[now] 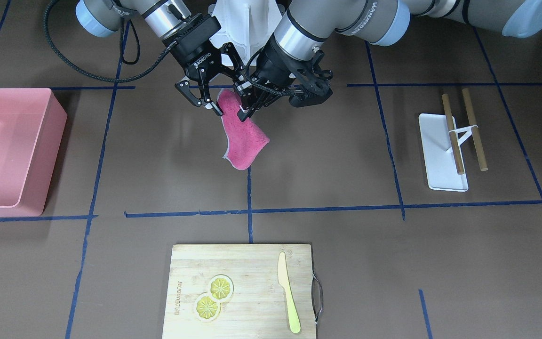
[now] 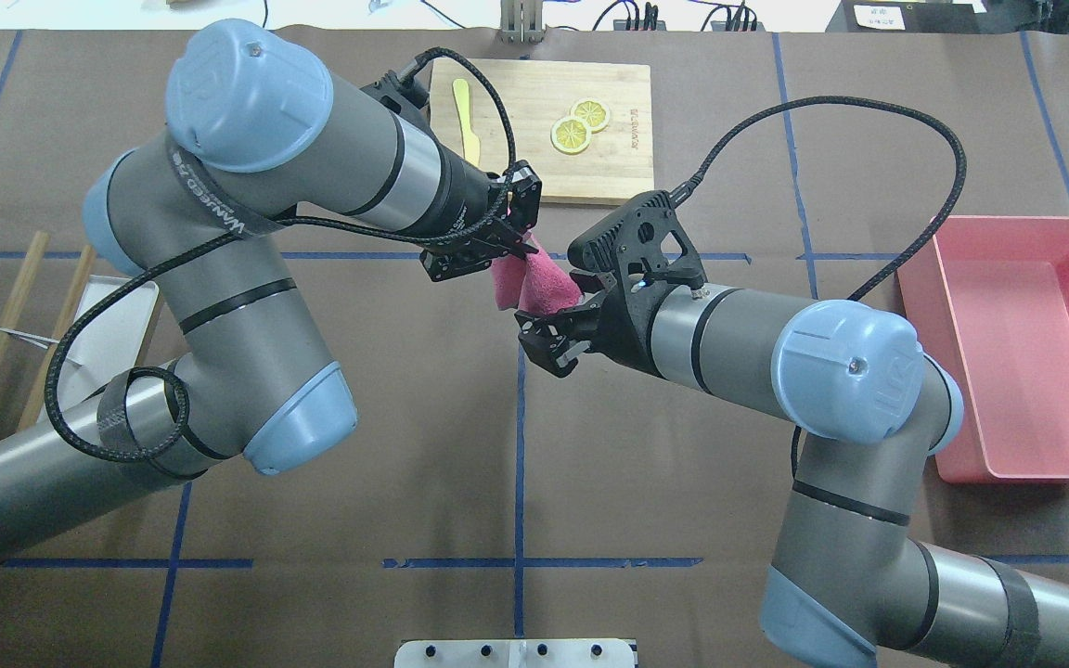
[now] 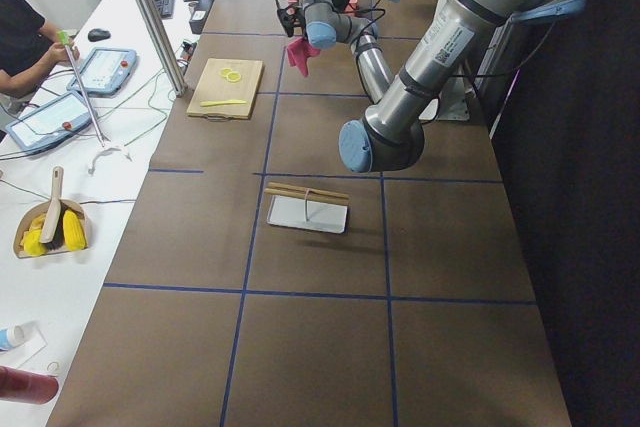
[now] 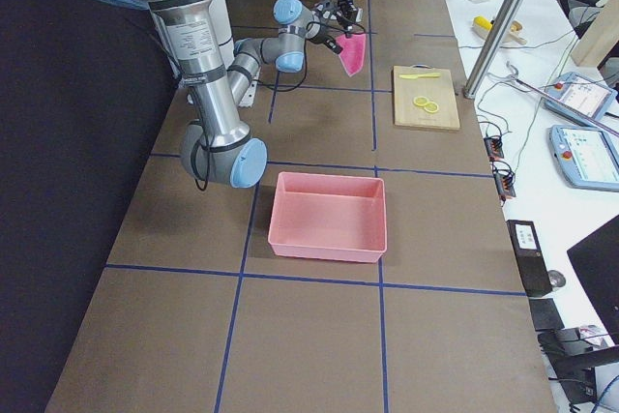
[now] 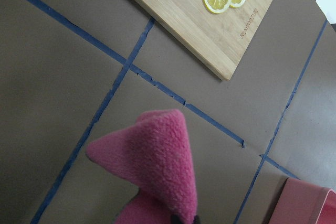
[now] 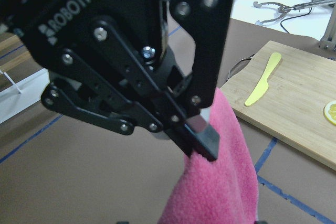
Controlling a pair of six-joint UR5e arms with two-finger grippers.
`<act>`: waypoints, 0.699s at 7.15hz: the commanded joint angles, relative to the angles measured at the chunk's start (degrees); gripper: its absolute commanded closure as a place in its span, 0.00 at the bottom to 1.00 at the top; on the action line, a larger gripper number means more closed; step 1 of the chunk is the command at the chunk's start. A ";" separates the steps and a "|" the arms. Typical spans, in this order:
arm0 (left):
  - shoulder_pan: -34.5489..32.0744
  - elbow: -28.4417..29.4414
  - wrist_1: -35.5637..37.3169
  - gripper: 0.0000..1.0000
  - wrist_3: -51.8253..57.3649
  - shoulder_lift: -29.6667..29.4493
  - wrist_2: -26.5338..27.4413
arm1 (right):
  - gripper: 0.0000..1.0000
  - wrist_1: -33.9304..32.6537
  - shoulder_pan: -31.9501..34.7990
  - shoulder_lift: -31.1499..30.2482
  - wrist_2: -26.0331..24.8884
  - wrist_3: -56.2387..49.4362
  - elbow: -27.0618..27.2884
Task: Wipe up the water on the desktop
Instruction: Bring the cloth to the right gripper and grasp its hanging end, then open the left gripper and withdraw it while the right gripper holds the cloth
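1. My left jaws are clenched on the pink cloth (image 2: 548, 286), holding it up in the air.
2. The cloth hangs over the middle of the worktop (image 2: 386, 501), clear of it. I can spot no water, and I judge all the wiping is left to do.
3. My right jaws stand released just beside the cloth.

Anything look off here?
The cloth hangs crumpled in mid-air from the left pincer, off the desktop, with the right pincer open beside it. No wet patch shows on the desktop in any view. Nothing looks spilled or damaged.
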 commanded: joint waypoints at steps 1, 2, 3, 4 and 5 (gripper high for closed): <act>0.08 -0.04 -0.10 0.97 0.07 0.06 0.04 | 0.75 -0.04 0.06 -0.07 0.18 0.09 0.21; 0.08 -0.04 -0.10 0.97 0.16 0.06 0.04 | 0.96 -0.12 0.15 -0.15 0.27 0.00 0.21; -0.01 -0.04 -0.10 0.96 0.16 0.06 -0.05 | 1.00 -0.21 0.06 -0.07 0.27 0.09 0.21; -0.01 -0.04 -0.10 0.92 0.16 0.06 -0.05 | 1.00 -0.21 0.15 -0.07 0.27 0.26 0.21; -0.01 -0.04 -0.19 0.60 0.16 0.06 -0.05 | 1.00 -0.21 0.15 -0.07 0.27 0.35 0.21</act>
